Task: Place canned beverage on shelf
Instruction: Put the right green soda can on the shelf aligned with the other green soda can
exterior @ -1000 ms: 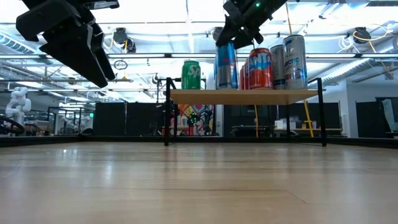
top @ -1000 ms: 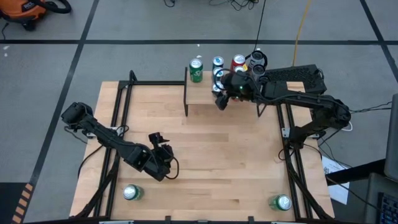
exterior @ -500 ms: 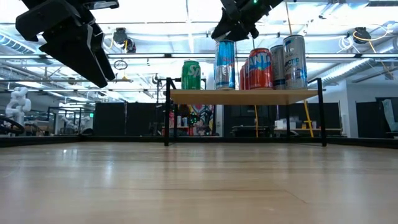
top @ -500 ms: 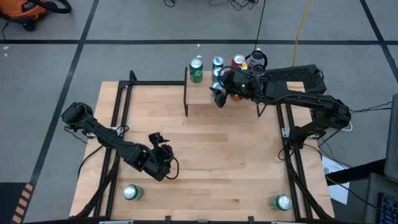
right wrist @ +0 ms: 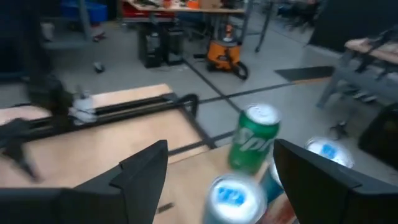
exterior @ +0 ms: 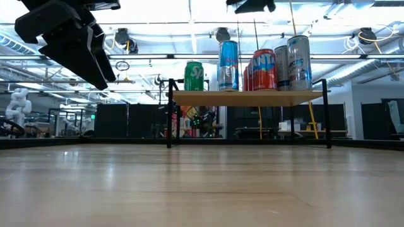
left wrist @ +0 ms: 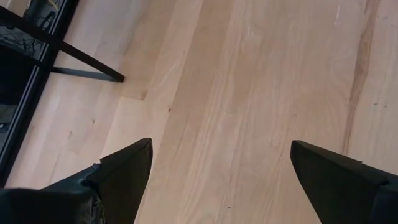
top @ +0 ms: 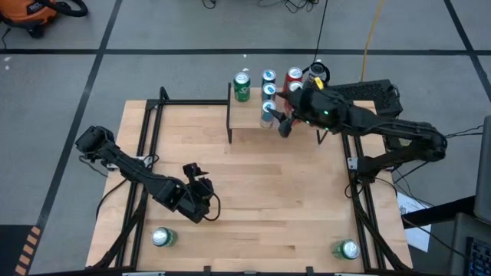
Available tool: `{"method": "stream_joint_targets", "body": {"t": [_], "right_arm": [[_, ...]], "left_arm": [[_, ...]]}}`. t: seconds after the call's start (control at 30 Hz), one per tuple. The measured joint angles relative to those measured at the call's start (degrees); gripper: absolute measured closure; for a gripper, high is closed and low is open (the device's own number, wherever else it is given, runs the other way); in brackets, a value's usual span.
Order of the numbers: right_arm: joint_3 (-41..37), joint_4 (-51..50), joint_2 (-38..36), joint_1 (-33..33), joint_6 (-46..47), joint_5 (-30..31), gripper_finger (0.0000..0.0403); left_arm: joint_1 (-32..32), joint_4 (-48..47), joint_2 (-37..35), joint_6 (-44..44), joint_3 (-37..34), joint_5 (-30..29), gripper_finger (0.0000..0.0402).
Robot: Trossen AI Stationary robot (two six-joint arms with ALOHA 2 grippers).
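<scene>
The shelf (top: pixel 265 123) stands at the table's far edge and shows in the low view (exterior: pixel 249 96). A tall blue can (exterior: pixel 228 65) stands upright on its base on the shelf, beside a green can (exterior: pixel 194 76), a red can (exterior: pixel 265 69) and a silver-blue can (exterior: pixel 298 62). My right gripper (top: pixel 279 123) is open and empty above the blue can (right wrist: pixel 235 196); it shows at the low view's top edge (exterior: pixel 251 5). My left gripper (top: pixel 201 201) hangs open and empty over the table's near left part (left wrist: pixel 217 180).
Two green cans stand on the table near its near edge, one left (top: pixel 163 238) and one right (top: pixel 347 249). More cans crowd the shelf's far side (top: pixel 268 77). The black frame rails (top: pixel 146 153) run along the table's left and right sides.
My right gripper has let go of the blue can's top and risen nearly out of the low view. The blue can stays standing upright on the shelf.
</scene>
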Motion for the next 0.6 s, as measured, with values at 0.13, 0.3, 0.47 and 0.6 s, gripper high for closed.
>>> {"method": "stream_joint_targets", "body": {"t": [0.13,0.3,0.47,0.6], "right_arm": [[0.0,-7.4,-2.2,4.8,4.8,0.6,0.0122],[0.0,-17.7,-2.5,12.7,12.3,1.8,0.0139],[0.0,-27.1,-2.1,22.5,22.4,1.3,0.0168],[0.0,-41.0,-1.7,27.6,38.1,-7.4,0.0186]], "left_arm": [[0.0,1.3,0.0,0.2,0.0,-0.1,0.0027],[0.3,6.0,0.0,1.4,0.0,-3.6,0.0027],[1.7,19.4,0.0,8.7,-3.4,-4.2,0.0027],[4.0,36.4,0.6,17.0,-8.8,-1.8,0.0027]]}}
